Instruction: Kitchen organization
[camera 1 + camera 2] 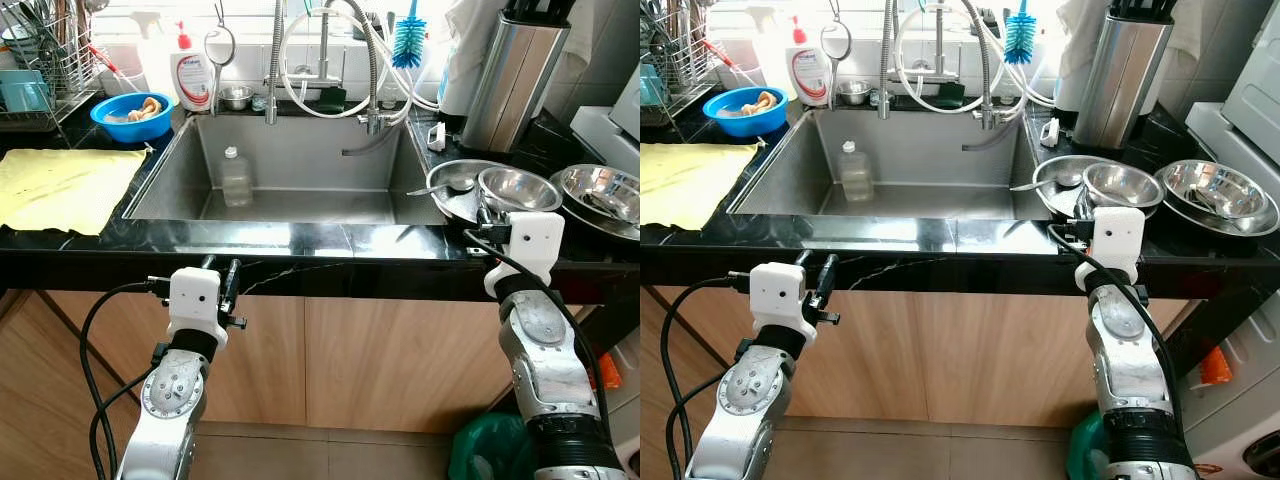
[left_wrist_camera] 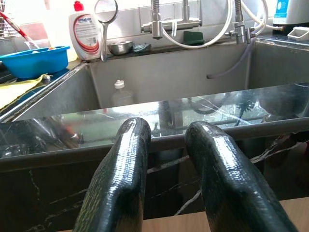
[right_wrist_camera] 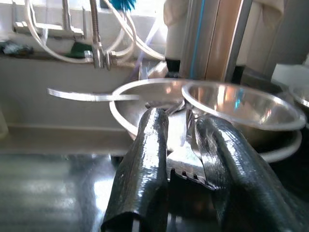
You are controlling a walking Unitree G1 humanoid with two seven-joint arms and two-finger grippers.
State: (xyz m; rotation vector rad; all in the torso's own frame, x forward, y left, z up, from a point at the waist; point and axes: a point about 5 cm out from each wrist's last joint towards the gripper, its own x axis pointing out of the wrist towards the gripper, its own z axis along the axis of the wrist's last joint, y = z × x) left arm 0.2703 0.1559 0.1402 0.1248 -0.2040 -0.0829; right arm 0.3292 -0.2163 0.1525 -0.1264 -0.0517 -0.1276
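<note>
We see a steel sink (image 1: 180,165) set in a black counter, and we use it as our landmark. Our right gripper (image 3: 186,145) is up on the counter just right of the sink, and its two black fingers (image 3: 145,159) are pinched on a fork (image 3: 186,166). Most of the fork is hidden behind the fingers; we can only see its prongs poking out toward the wrist camera, so its long side seems to run away from us toward the bowls, though the view is too blurry to be sure. Just past it, right of the sink, a small steel bowl (image 1: 518,187) sits in a wider steel pan (image 1: 450,200). A clear bottle (image 1: 236,178) stands upright inside the sink. Our left gripper (image 2: 166,159) is below the sink's front edge, fingers a little apart and holding nothing.
</note>
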